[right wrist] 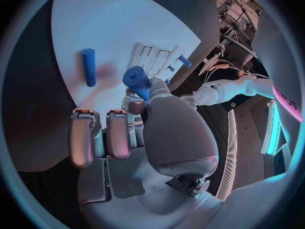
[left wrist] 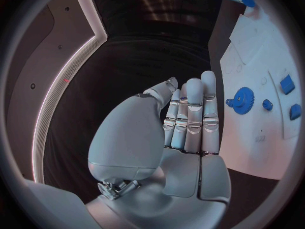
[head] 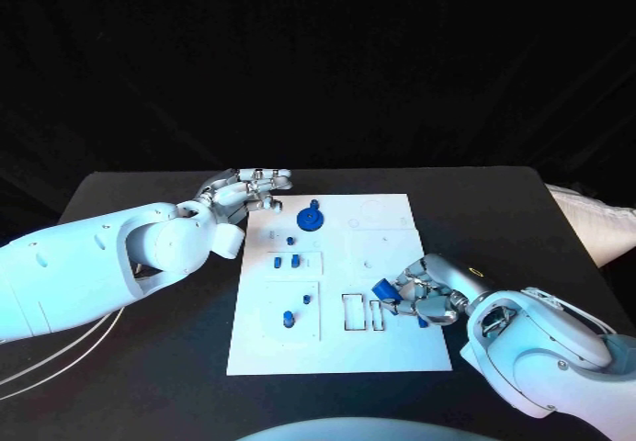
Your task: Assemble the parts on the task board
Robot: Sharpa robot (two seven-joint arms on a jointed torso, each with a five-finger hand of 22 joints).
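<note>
The white task board (head: pixel 384 241) lies in the middle of the black table. My right hand (head: pixel 431 296) is over the board's right edge and pinches a blue peg (right wrist: pixel 136 81) between thumb and finger; the same peg (head: pixel 387 292) shows at the fingertips. A second blue peg (right wrist: pixel 89 66) lies flat on the board (right wrist: pixel 95 25) near that hand. My left hand (head: pixel 252 190) is at the board's far left corner, fingers straight and holding nothing (left wrist: pixel 190 117). A blue gear (head: pixel 311 219) sits near it on the board.
Small blue parts stand in the left-hand sections of the board (head: pixel 287 262) (head: pixel 288 319). Rectangular slots (head: pixel 356 312) lie just left of my right hand. Black table (head: pixel 159 349) surrounds the board on all sides.
</note>
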